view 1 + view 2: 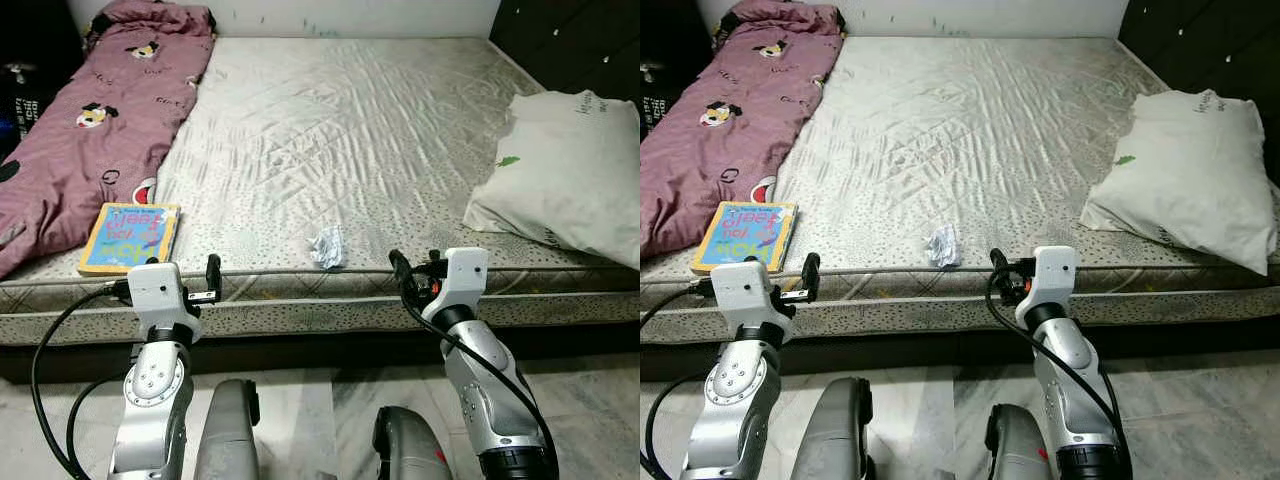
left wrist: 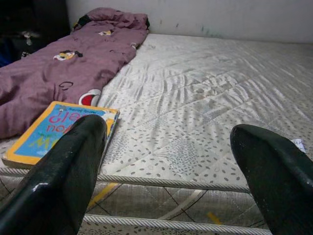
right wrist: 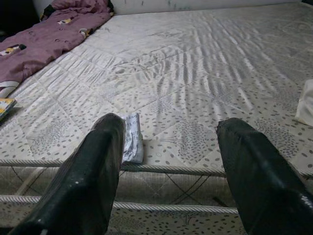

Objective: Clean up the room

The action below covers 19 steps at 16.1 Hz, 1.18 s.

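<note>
Right wrist view shows the right hand (image 3: pixel 168 171) with fingers spread wide, empty, near the mattress (image 1: pixel 340 130) edge. Between them lies the crumpled paper (image 1: pixel 327 247), lower centre of the left eye frame. It looks light and crushable; pinch across its bulk. The left hand (image 2: pixel 161 181), fingers likewise apart, faces the book (image 1: pixel 130 236).

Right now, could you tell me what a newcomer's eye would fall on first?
Probably the purple cartoon-print blanket along the mattress's left side, with a colourful book at its near end. Next, the crumpled paper near the front edge, between the open left gripper and right gripper, and the white pillow on the right.
</note>
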### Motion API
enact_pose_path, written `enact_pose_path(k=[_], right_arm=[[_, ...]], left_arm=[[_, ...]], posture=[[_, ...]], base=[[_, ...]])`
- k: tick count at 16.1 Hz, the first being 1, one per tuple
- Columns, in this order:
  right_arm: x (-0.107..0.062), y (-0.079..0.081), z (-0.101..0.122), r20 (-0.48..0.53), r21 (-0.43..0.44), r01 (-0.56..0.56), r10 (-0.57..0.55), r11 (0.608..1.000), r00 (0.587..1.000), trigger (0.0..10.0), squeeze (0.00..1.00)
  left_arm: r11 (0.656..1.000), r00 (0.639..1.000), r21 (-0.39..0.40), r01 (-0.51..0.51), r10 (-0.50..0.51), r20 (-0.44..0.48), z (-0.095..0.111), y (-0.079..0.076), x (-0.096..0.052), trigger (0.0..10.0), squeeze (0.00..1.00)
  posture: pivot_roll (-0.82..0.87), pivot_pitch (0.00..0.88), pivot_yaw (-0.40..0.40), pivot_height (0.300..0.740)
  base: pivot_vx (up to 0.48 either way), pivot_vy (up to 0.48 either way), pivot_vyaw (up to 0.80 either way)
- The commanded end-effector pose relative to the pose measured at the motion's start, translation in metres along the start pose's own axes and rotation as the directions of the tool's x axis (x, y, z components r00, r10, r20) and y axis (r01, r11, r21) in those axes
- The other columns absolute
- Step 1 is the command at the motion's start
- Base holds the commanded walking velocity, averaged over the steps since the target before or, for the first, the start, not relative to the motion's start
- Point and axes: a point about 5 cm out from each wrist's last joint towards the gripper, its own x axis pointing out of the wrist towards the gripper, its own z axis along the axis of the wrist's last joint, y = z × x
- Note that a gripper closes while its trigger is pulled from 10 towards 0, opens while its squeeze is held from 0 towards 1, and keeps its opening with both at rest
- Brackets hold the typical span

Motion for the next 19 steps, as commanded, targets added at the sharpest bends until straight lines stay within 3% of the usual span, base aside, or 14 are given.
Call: enact_pose_path(k=[1,4,15,19], right_arm=[[0.0045,0.0027,0.0055,0.019,-0.014,-0.022,0.023,1.0,1.0,10.0,0.0],[0.006,0.0073,0.0065,0.028,-0.02,-0.048,0.049,0.999,0.998,10.0,0.0],[0.0103,0.0074,0.0055,0.029,-0.021,-0.055,0.056,0.998,0.998,10.0,0.0],[0.0115,0.0078,0.0034,0.022,-0.018,-0.059,0.06,0.998,0.998,10.0,0.0]], left_arm=[[1.0,1.0,-0.004,0.008,-0.008,0.004,0.0023,-0.0001,0.0027,10.0,0.0],[0.999,1.0,-0.018,0.027,-0.027,0.012,0.0041,-0.0018,0.003,10.0,0.0],[0.998,0.999,-0.043,0.052,-0.052,0.001,0.0022,-0.0067,0.0056,10.0,0.0],[0.998,0.999,-0.046,0.041,-0.041,0.0,0.0021,-0.008,0.0071,10.0,0.0]], posture=[[0.04,0.0,-0.026,0.607],[0.04,0.0,-0.022,0.607],[0.04,0.0,-0.03,0.607],[0.05,0.0,-0.035,0.607]], base=[[0.259,0.0,0.0],[0.302,0.0,0.64],[0.447,0.0,0.0],[0.0,0.0,0.0]])
